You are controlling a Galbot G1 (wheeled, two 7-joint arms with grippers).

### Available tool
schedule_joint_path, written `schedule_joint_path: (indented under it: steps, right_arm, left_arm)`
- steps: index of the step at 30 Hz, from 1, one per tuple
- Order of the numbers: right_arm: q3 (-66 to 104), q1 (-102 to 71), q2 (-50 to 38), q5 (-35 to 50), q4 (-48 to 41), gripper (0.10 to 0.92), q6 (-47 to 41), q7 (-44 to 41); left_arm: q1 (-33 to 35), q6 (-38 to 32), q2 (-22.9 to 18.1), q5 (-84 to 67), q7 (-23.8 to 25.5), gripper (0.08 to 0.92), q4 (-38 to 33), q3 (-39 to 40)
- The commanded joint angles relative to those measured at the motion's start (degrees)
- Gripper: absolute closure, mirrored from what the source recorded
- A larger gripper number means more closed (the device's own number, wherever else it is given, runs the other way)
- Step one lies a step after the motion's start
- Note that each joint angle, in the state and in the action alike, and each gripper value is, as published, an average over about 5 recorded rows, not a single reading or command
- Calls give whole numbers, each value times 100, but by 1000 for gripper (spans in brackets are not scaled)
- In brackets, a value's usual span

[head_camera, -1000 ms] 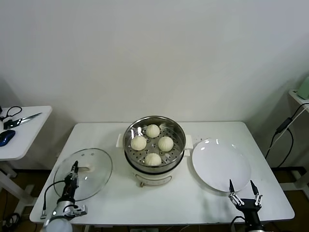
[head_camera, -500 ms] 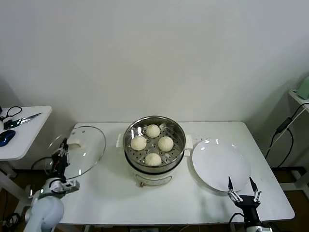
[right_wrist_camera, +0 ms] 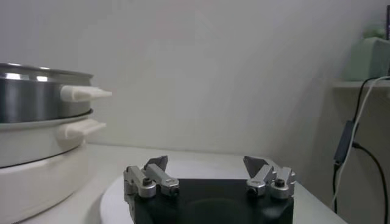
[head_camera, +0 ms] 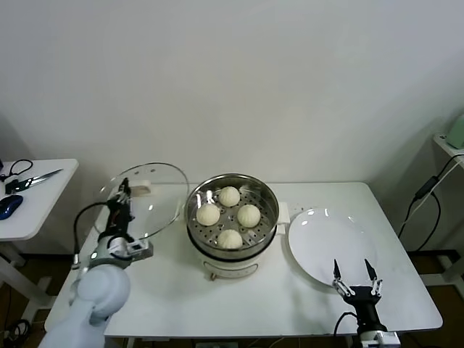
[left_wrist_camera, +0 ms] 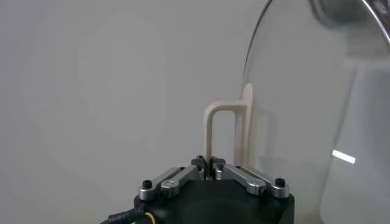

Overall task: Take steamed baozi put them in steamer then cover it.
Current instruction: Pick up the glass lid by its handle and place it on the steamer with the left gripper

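My left gripper (head_camera: 125, 194), clenched on the glass lid (head_camera: 148, 199) handle, holds it seemingly tilted, just left of the steamer (head_camera: 232, 217) with 4 baozi (head_camera: 229, 216); right gripper (head_camera: 353, 276) released.

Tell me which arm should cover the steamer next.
Left: its tool is shut on the glass lid, held up beside the steamer. The right tool waits open by the plate.

Left arm (head_camera: 98, 290) rounded, glossy white shell, black cable looping off its wrist, left gripper (left_wrist_camera: 210, 173) black-bodied with silver linkage bars (black screw heads), right gripper (right_wrist_camera: 207, 173) same black block, silver links, dark pointed fingertips (right_wrist_camera: 157, 163).
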Motion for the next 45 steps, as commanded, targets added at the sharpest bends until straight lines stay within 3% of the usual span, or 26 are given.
schedule_joint_path:
  steps: [1, 10, 18, 25, 45]
  right_arm:
    - [-165, 130, -15, -37, -287, 203, 12, 28]
    - [-140, 329, -27, -21, -514, 203, 93, 34]
    - [-49, 355, -26, -5, -585, 203, 166, 20]
    - [63, 371, -15, 4, -622, 203, 226, 9]
    - [78, 323, 30, -10, -670, 203, 353, 57]
  left_arm:
    - [-755, 899, -1, 354, 637, 858, -484, 1072]
    - [-1360, 1377, -700, 1191, 1157, 858, -365, 2079]
    - [-1498, 1402, -2141, 2165, 1295, 858, 232, 2668]
    - [-1350, 1363, -3100, 2926, 1208, 858, 793, 2842]
    - [-860, 1052, -3244, 3821, 1024, 858, 1433, 2564]
